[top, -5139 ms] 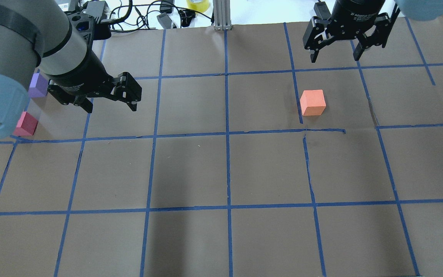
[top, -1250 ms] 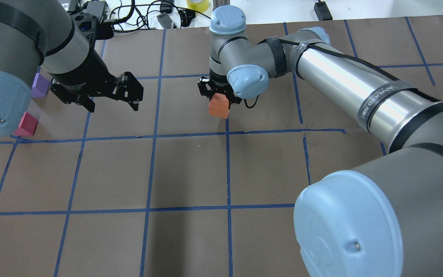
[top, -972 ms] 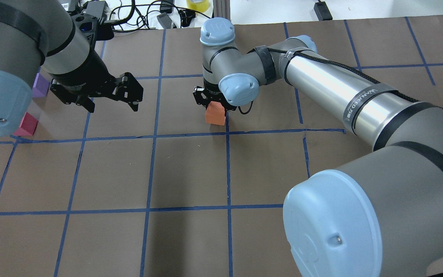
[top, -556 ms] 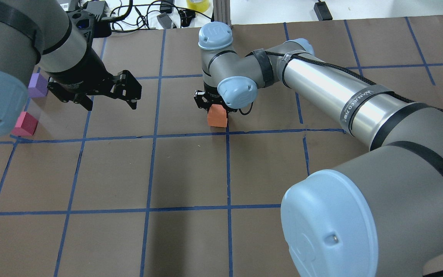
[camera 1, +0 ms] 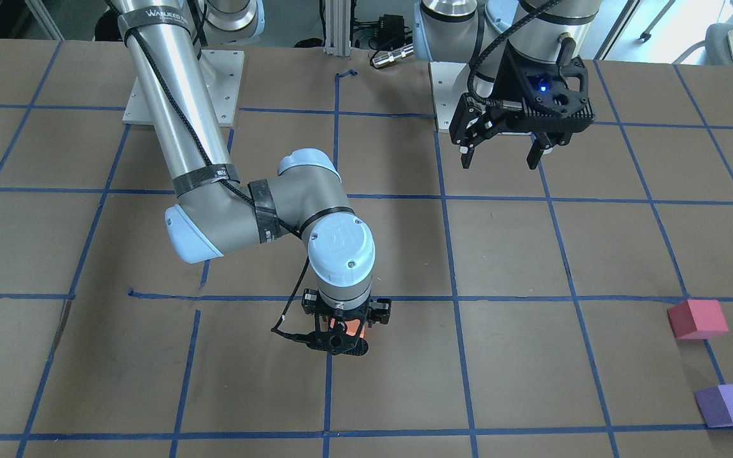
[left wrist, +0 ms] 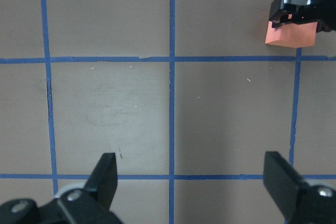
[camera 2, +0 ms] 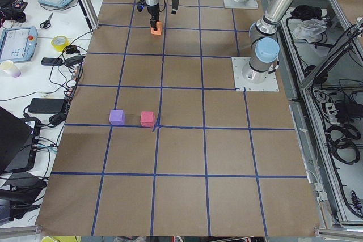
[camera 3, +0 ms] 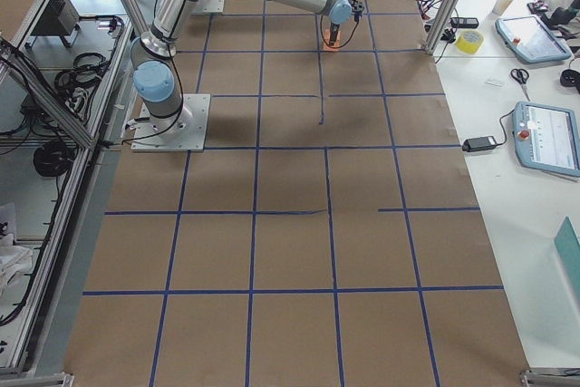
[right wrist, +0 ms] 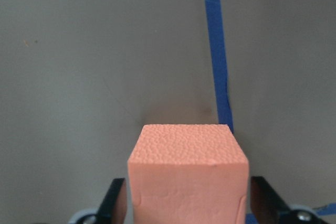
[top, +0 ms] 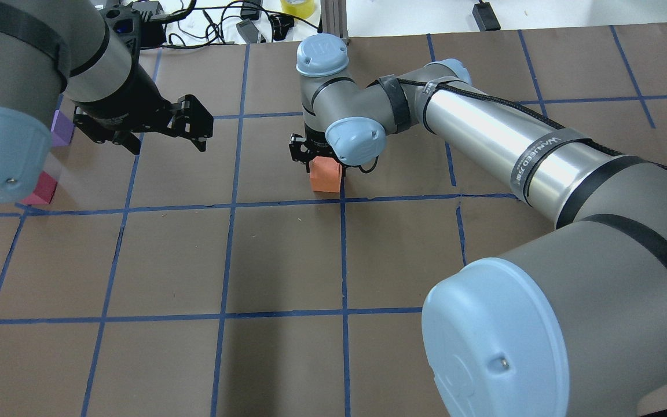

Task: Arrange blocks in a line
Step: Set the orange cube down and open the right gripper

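Note:
The orange block [top: 326, 176] stands low on the brown paper beside a blue grid line, between the fingers of my right gripper [top: 322, 167], which is opening. The right wrist view shows the orange block [right wrist: 188, 182] filling the space between both fingers. In the front view it [camera 1: 355, 329] shows only as a sliver under the right gripper [camera 1: 340, 337]. The pink-red block [camera 1: 697, 318] and the purple block [camera 1: 730, 405] sit side by side far off on my left. My left gripper [camera 1: 500, 159] hangs open and empty above the table, between those two blocks and the orange one.
Blue tape lines [top: 343, 255] divide the brown paper into squares. Cables, a tape roll [top: 297, 6] and an aluminium post [top: 333, 17] lie past the far edge. My right arm's long link [top: 495, 139] stretches across the table's right half.
Over five seconds my right gripper took the orange block from the right and carried it left. In the last second it lowered it to the paper. The left gripper barely shifted.

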`<state>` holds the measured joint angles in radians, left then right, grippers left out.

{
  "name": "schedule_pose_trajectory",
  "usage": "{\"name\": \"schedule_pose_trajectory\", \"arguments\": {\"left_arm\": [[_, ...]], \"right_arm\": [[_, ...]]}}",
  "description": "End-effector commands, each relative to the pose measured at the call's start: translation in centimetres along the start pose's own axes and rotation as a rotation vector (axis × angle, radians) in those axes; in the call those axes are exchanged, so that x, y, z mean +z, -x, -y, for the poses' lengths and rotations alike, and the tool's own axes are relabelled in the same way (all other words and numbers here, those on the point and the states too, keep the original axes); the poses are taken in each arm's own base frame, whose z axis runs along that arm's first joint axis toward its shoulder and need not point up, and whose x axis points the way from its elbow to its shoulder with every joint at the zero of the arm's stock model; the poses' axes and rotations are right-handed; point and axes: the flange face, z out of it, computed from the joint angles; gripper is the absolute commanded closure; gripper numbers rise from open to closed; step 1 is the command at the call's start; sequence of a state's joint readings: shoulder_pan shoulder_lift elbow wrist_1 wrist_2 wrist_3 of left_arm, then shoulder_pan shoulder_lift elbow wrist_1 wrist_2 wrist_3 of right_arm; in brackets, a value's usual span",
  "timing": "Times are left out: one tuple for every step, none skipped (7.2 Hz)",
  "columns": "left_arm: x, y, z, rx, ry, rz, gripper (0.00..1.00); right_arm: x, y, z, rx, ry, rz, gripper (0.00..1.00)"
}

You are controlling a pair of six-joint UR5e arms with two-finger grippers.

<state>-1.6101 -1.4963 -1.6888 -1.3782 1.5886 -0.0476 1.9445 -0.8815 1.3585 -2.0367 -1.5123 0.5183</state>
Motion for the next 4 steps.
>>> {"name": "schedule_pose_trajectory", "arguments": {"left_arm": [[3.4, 0.1, 1.9, 0.082, 0.038, 0.001, 0.02], [6.0, 0.0, 3.4, 0.074, 0.069, 0.002, 0.00], [9.9, -0.1, 5.0, 0.059, 0.103, 0.001, 0.00], [14.2, -0.5, 6.6, 0.005, 0.133, 0.002, 0.00]], "right_arm": [[-5.0, -3.5, 2.6, -0.103, -0.063, 0.023, 0.00], [-9.0, -9.2, 4.9, -0.087, -0.054, 0.032, 0.00], [-14.3, -15.2, 5.7, -0.111, -0.053, 0.030, 0.00], [-19.1, -21.5, 4.7, -0.094, -0.025, -0.039, 0.00]]}}
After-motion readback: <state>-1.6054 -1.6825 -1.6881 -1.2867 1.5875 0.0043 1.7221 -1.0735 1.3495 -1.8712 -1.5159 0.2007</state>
